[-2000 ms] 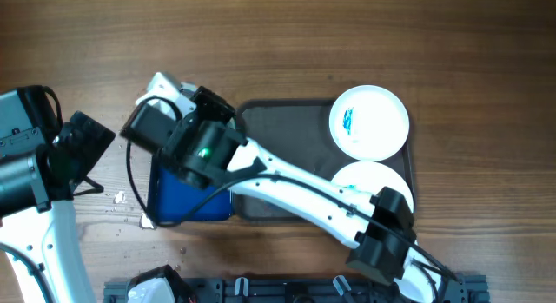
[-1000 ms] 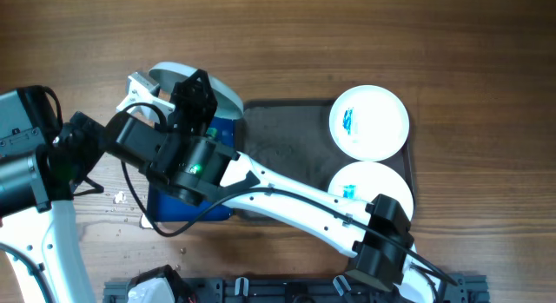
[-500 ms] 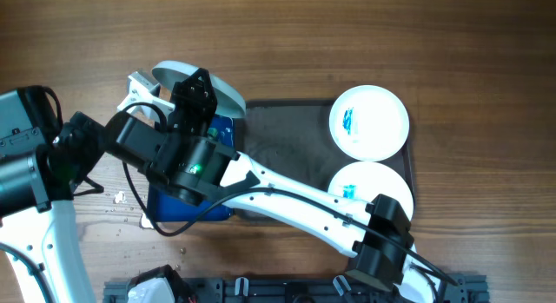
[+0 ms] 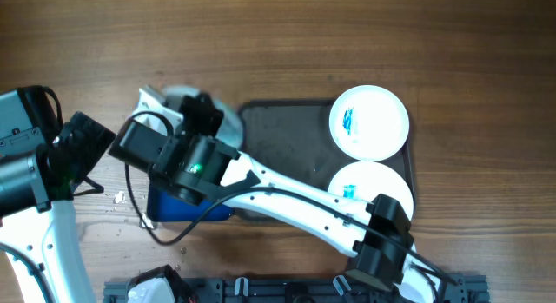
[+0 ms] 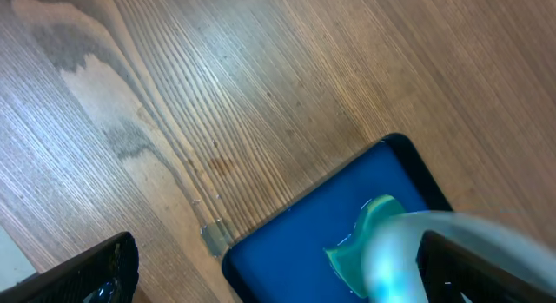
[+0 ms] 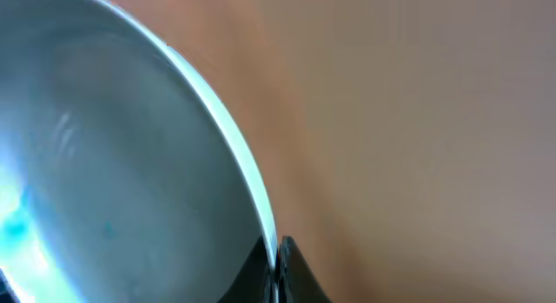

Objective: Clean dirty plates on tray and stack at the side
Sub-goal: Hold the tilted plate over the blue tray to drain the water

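A small blue tray [image 4: 169, 204] sits on the wooden counter [image 4: 347, 42], water spills [image 4: 120, 197] scattered just beside it.

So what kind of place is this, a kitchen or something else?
Probably a robotics test bench, not a kitchen: robot arms reach over a wooden table, one pinching a white plate, and the plates on the dark tray carry blue smears rather than food.

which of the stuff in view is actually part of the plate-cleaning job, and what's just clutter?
Job:
- third plate, held off the tray, at the left
- upper plate on the tray, blue smear
- lower plate on the tray, blue smear
- dark tray

Clutter, or not named in the job:
- blue tray
- water spills on the table
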Available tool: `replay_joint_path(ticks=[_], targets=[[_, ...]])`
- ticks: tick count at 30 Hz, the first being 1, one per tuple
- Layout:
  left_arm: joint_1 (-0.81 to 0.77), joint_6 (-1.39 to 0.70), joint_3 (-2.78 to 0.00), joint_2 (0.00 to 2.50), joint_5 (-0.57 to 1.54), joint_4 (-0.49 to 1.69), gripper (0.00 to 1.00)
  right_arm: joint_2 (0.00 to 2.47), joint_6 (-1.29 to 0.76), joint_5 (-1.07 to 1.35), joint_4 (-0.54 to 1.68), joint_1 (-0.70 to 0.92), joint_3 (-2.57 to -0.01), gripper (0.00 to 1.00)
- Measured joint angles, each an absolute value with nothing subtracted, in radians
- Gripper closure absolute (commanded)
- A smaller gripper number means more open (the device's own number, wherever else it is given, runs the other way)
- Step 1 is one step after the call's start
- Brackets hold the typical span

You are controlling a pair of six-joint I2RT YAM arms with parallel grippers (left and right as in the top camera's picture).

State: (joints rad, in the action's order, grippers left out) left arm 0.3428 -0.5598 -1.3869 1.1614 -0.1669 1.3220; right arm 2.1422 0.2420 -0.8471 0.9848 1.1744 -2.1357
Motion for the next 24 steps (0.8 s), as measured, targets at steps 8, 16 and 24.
replay_joint_path(ticks=[8, 16, 24], targets=[[0.343, -0.56, -1.387, 1.161, -0.167, 1.325, 0.0, 2.143, 0.129, -1.056, 0.916, 1.125, -2.138, 0.95], [0.343, -0.56, -1.387, 1.161, -0.167, 1.329, 0.0, 2.143, 0.155, -1.079, 0.954, 1.15, -2.138, 0.96], [0.343, -0.56, -1.387, 1.161, -0.167, 1.33, 0.0, 2.144, 0.03, -1.053, 1.052, 1.153, -2.138, 0.96]])
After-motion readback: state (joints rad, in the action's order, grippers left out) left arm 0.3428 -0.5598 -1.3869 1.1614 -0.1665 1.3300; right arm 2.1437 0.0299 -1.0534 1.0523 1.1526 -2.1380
